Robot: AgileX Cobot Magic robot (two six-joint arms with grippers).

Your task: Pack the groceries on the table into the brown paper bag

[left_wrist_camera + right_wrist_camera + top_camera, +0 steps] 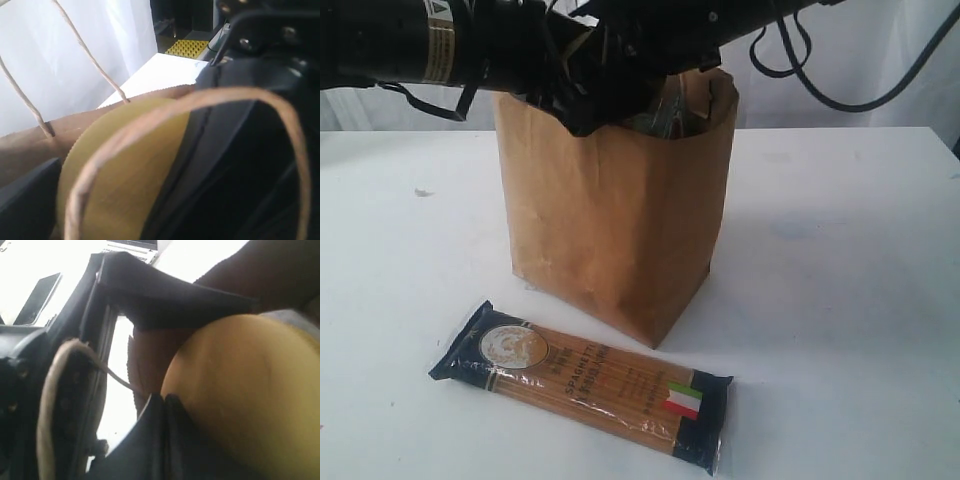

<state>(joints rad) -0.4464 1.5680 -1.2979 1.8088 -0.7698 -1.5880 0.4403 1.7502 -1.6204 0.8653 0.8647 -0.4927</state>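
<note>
1. On the table the brown paper bag stands upright; both my arms reach into its open mouth.
2. My left hand is spread wide at the bag's mouth; the gold-lidded glass jar, only its lid showing, sits between the jaws; whether they press it, I cannot tell.
3. My right hand is closed tight; nothing shows between its jaws.
4. The long blue-ended spaghetti pack lies flat on the table at the bag's 6 o'clock, apart from it.

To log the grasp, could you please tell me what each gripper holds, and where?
Cannot be told: the left gripper flanks the jar's gold lid at the bag's mouth; the right gripper is shut beside it.
</note>
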